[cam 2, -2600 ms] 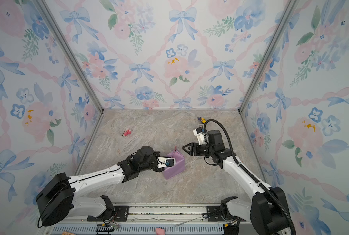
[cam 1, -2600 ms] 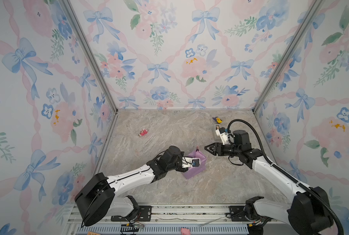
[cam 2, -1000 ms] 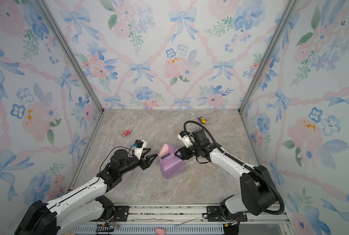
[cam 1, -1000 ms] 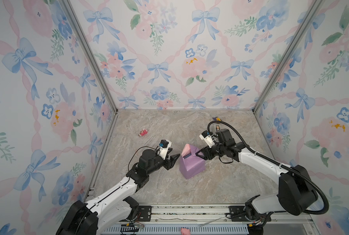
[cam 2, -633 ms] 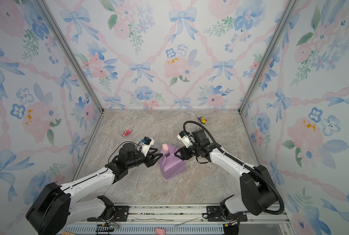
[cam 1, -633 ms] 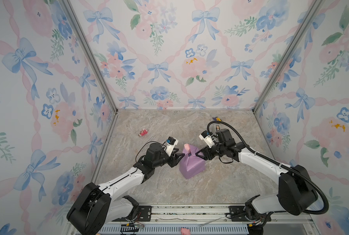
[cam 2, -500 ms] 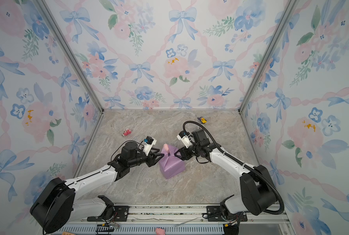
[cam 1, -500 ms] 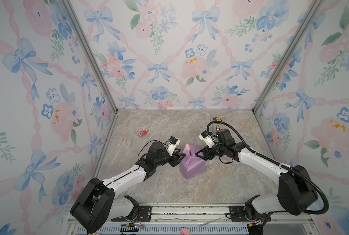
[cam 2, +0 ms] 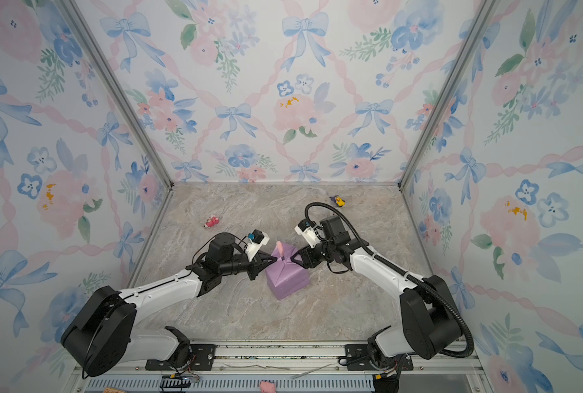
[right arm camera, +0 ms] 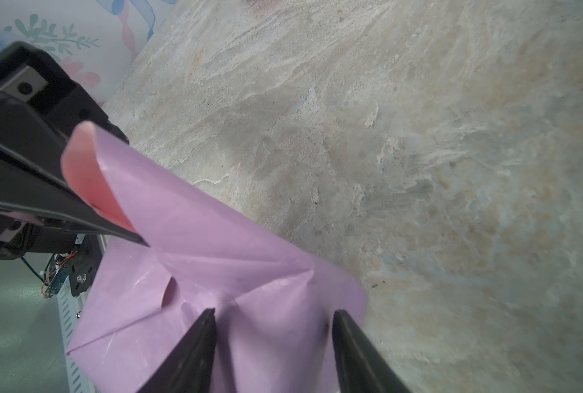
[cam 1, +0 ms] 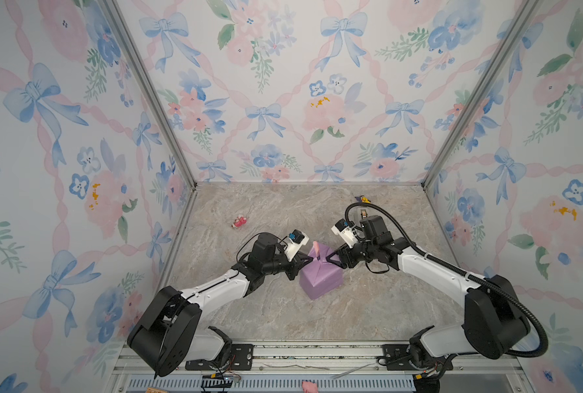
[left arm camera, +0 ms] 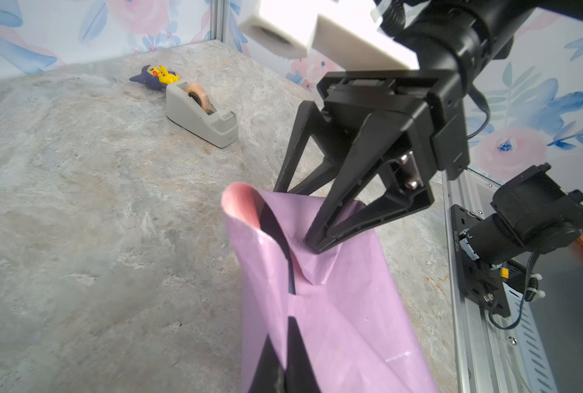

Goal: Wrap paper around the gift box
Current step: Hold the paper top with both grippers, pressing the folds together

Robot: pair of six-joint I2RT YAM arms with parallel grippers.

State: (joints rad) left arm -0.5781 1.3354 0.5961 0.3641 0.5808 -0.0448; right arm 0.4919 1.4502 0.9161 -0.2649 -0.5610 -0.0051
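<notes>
**Top views.** In both top views the left gripper (cam 1: 311,260) and the right gripper (cam 1: 328,260) meet almost tip to tip over the paper (cam 1: 321,279). The paper sits lilac side out as a block on the marble tabletop (cam 1: 283,316). The gift box is fully covered, and only its shape shows directly below both grippers. A pink-faced flap (cam 1: 316,247) stands up between the tips. The jaws are too small to read here. A small pink toy (cam 1: 239,222) lies well behind the left gripper.

**Left wrist view.** The left gripper's fingers (left arm camera: 300,360), cut off by the frame edge, are closed on the base of the flap. Opposite, the right gripper (left arm camera: 298,214) has its jaws apart. Its near fingertip (left arm camera: 317,240) presses on the paper, and its far tip is hidden behind the paper's edge. Beyond the right gripper stand a grey tape dispenser (left arm camera: 201,115) and a yellow-and-purple toy figure (left arm camera: 154,75).

**Right wrist view.** The right gripper's fingers (right arm camera: 195,350) are spread across the top of the paper. Whether they clamp the box cannot be told. Ahead of them the left gripper (right arm camera: 142,240) pinches the flap, jaws together.
</notes>
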